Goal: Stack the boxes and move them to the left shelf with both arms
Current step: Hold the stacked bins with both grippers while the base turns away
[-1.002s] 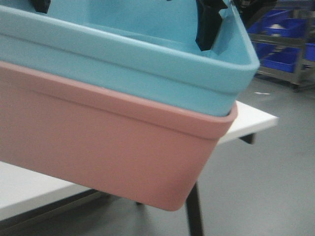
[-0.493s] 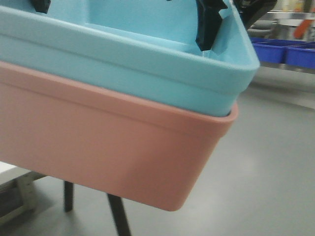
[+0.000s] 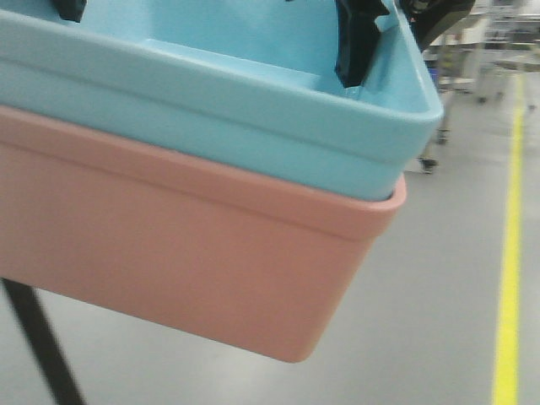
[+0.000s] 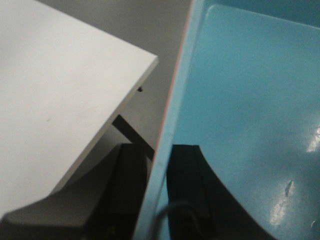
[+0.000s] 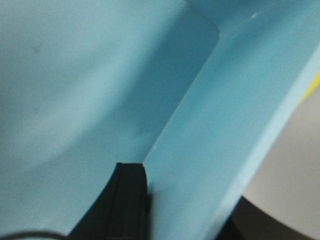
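Front view: the blue bin (image 3: 253, 118) sits nested in the pink bin (image 3: 186, 245). Both are tilted and held up over the grey floor (image 3: 439, 278). The left gripper (image 3: 72, 8) peeks in at 11 o'clock. The right gripper (image 3: 354, 42) is at 1 o'clock, with one jaw reaching down inside the blue wall. A yellow line (image 3: 509, 253) runs along the floor at 3 o'clock.

Only the left wrist view shows both left jaws. They stand at 6 o'clock, one on each side of the nested walls, clenched on them. A thin pink edge shows outside the blue wall, and a white table (image 4: 55, 100) lies at 9 o'clock.

The right wrist view shows one jaw flat against the blue inner wall at 6 o'clock. A dark shape sits beyond the rim at 5 o'clock, so the wall is pinched between them.
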You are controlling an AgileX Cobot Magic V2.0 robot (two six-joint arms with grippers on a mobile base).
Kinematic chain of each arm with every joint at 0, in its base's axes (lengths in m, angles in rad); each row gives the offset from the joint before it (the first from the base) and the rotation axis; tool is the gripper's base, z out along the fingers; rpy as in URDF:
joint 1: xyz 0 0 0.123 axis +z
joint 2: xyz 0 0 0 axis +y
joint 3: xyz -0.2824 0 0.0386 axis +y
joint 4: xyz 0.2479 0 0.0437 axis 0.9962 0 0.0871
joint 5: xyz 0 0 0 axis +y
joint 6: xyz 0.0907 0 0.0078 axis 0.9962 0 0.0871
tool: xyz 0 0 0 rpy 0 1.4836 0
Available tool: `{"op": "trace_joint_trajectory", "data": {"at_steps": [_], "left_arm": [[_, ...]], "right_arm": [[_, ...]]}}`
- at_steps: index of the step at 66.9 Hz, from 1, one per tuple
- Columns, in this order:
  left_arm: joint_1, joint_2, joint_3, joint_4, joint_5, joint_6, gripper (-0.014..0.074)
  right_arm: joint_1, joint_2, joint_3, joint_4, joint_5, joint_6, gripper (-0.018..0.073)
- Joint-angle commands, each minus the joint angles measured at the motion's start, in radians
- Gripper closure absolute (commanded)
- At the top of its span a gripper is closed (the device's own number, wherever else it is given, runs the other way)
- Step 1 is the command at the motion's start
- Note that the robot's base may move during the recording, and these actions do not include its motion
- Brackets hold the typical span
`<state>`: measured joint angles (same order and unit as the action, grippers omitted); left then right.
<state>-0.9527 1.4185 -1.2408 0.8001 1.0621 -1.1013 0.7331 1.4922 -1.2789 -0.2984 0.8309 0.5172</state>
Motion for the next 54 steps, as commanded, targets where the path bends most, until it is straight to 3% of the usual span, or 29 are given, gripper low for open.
{"op": "trace_joint_trajectory", "data": {"at_steps": [1,54], "left_arm": [[-0.035,-0.021,-0.051,-0.003,-0.312,0.006,0.061],[-0.035,-0.021,-0.051,-0.003,-0.312,0.006,0.061]], "right_arm": [[0.042,-0.044,-0.061,0.095,-0.297,-0.046,0.0502],[0.042,-0.044,-0.061,0.095,-0.297,-0.046,0.0502]]}}
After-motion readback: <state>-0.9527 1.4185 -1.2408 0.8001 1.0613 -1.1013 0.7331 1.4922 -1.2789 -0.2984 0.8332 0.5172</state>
